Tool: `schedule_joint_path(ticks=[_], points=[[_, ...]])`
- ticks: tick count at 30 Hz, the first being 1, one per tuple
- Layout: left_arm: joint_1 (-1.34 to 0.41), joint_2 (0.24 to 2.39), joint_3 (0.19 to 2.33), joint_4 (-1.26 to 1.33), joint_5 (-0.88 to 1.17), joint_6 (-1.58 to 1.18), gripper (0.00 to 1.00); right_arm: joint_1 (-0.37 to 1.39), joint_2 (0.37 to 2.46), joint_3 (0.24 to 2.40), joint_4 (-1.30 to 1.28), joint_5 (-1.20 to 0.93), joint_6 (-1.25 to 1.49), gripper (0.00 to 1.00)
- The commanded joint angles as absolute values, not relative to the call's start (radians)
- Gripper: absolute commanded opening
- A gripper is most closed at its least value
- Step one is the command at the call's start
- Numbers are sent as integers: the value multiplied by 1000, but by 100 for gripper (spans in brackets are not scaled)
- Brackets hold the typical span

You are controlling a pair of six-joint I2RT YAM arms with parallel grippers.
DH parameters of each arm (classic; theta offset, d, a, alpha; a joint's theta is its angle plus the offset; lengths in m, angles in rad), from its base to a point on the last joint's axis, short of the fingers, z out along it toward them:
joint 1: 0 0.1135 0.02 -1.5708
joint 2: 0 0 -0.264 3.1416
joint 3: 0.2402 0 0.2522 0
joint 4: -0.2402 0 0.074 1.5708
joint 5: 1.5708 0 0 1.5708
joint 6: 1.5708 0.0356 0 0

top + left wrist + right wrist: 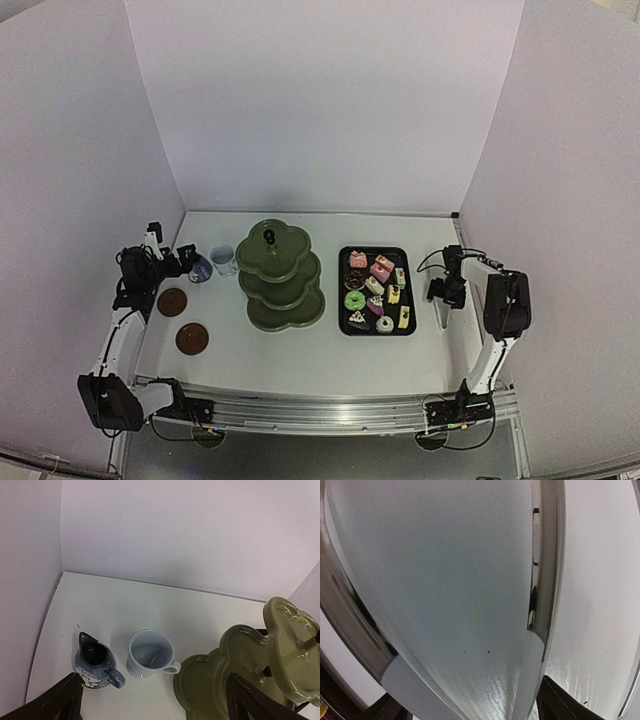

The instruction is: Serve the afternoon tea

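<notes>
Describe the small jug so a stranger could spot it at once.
Start at the tall dark green three-tier stand. To its left stands a white cup; the jug sits just beyond it. It alone is blue with a pointed spout.

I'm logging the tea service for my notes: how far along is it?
Done: nothing yet. The stand is bare and all pastries sit in the tray. In hand: the right pincer straddles the tongs; I can't tell whether it grips them. The left pincer hangs open near the jug and the empty cup. Left: moving the pastries onto the stand, and probably filling the cup.
</notes>
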State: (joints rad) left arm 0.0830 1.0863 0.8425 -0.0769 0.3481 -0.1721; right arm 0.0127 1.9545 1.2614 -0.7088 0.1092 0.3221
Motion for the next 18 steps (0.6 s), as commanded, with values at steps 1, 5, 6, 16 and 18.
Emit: schedule_joint_path(ticks=[1, 5, 6, 16, 18], points=[[78, 1088, 846, -31, 359, -145, 100, 8, 1982, 1217, -669, 98, 315, 75], [79, 1091, 848, -26, 356, -139, 100, 8, 1979, 1200, -670, 107, 314, 60], [79, 1093, 848, -26, 356, -139, 100, 8, 1975, 1200, -671, 109, 314, 54], [78, 1098, 858, -33, 365, -136, 100, 8, 1867, 1414, -924, 51, 353, 41], [79, 1099, 862, -30, 369, -133, 100, 8, 1868, 1518, -1036, 21, 357, 41]])
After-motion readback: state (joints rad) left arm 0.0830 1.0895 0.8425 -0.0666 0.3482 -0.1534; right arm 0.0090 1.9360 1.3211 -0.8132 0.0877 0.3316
